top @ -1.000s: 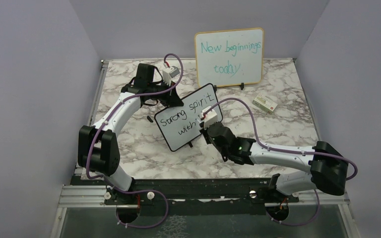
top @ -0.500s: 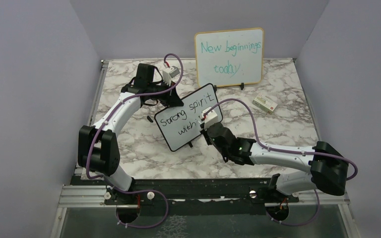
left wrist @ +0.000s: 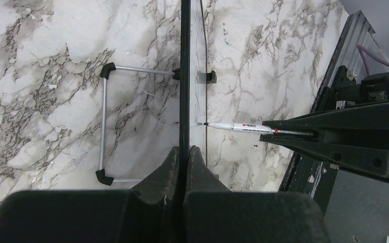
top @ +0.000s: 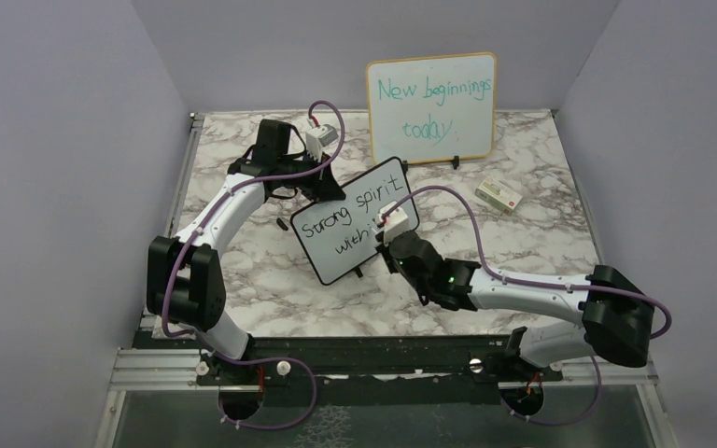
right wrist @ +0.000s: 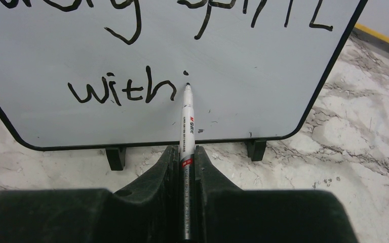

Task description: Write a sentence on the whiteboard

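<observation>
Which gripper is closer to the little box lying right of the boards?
Right. The right gripper, holding the marker against the whiteboard, sits just left of the box; the left gripper clamps the whiteboard's edge, farther left.

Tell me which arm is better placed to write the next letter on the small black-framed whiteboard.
Right. The right hand grips the marker, whose tip sits at the whiteboard just after "with". The left hand is clamped on the whiteboard's edge, steadying it.
</observation>
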Robot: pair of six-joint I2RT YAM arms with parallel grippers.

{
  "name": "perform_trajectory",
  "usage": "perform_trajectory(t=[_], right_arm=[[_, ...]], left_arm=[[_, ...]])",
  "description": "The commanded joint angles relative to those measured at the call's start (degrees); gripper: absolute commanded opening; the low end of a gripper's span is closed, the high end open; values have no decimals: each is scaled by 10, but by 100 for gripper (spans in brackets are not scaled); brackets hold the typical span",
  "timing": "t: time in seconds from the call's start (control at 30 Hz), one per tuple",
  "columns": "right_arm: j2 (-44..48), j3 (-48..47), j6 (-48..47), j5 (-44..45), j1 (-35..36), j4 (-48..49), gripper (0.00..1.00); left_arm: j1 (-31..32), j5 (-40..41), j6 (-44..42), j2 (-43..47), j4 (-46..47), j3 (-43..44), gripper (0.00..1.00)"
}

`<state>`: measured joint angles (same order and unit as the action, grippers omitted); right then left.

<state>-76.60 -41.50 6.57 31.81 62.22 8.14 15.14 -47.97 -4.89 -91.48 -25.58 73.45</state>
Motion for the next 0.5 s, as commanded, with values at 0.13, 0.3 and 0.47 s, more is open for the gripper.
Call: perform_trajectory(t=[0.13, 0.3, 0.47], right_arm=[[-16, -11, 1, -5, -2, 15, 1], [-16, -9, 5, -3, -3, 4, 0], [-9, -5, 13, -11, -3, -15, 1]], left_arm=[[6, 42, -23, -7, -28, -16, 0], [6, 42, -22, -6, -28, -16, 0], [6, 42, -22, -7, -28, -15, 0]])
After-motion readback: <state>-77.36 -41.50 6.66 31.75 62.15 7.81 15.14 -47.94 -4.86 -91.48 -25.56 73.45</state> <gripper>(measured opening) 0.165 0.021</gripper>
